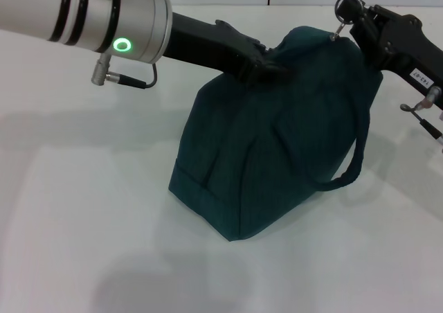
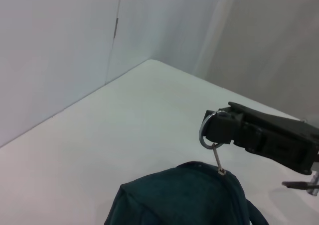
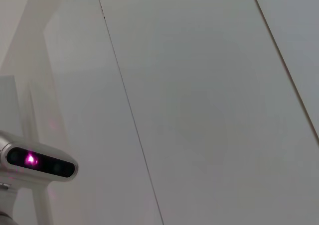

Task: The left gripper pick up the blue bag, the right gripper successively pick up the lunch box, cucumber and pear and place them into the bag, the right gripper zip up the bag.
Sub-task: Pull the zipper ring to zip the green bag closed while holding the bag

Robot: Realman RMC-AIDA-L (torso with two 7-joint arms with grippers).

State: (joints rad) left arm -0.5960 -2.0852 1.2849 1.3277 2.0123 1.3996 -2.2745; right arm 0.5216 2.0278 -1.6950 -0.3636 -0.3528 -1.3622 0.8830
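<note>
The right hand [image 1: 344,12] is clenched on the metal ring zip pull [image 1: 339,28] at the top right corner of the blue bag [image 1: 277,133], holding it just above the fabric with the pull's short link drawn taut. The left hand [image 1: 266,69] is pressed against the bag's upper left side with dark fabric bunched at its tip; whether its fingers are clamped on the cloth cannot be told. The bag stands on the white tabletop [image 1: 83,209] with its top closed, 1 loop handle [image 1: 353,161] hanging down its right side. Bare tabletop lies all around the bag, widest to the left and front, and the far edge runs close behind both arms. The left wrist view shows the ring [image 2: 205,131] gripped in the right hand [image 2: 219,128] and the link running down to the bag's peak [image 2: 189,195], plus the tabletop's far corner meeting the walls. The right wrist view shows only pale wall panels and a small camera unit [image 3: 40,163] with a pink light.
</note>
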